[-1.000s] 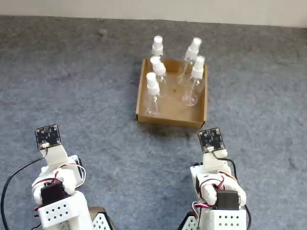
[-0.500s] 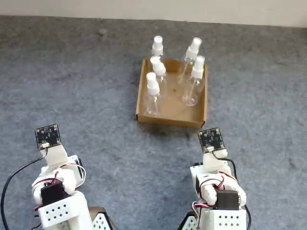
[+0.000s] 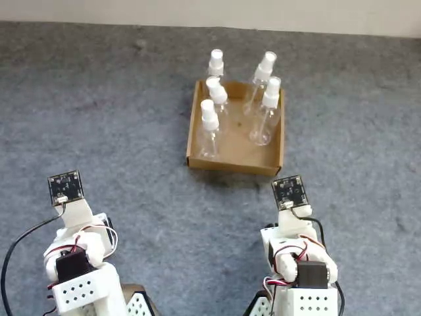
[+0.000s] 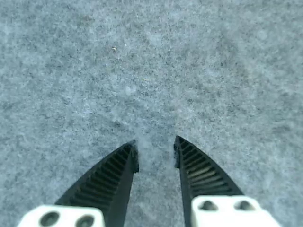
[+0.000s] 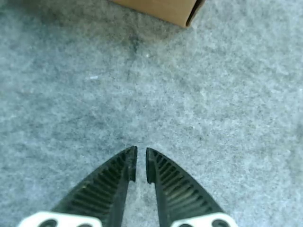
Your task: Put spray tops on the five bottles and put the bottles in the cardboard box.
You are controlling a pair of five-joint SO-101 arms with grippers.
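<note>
On my high feed the cardboard box (image 3: 235,157) sits on the grey worktop (image 3: 99,112), a little right of centre and well ahead of both arms. All 5 bottles (image 3: 208,139) stand upright in it, clear-bodied, each carrying one of the white spray tops (image 3: 272,89). 3 of them line up along the box's left side and 2 stand toward its right side. The base of the farthest one on the left is hidden behind its neighbour, so I cannot see exactly where it stands. The left arm (image 3: 72,257) and right arm (image 3: 299,260) are folded back at the near edge, well apart from the box and from each other. Through the left wrist camera I see the left claw (image 4: 155,151) hanging over bare grey surface, its 2 fingers parted with a clear gap and nothing between them. Through the right wrist camera the right claw (image 5: 141,163) is drawn almost fully together, just a sliver between the tips, gripping nothing. A near corner of the box shows beyond it.
</note>
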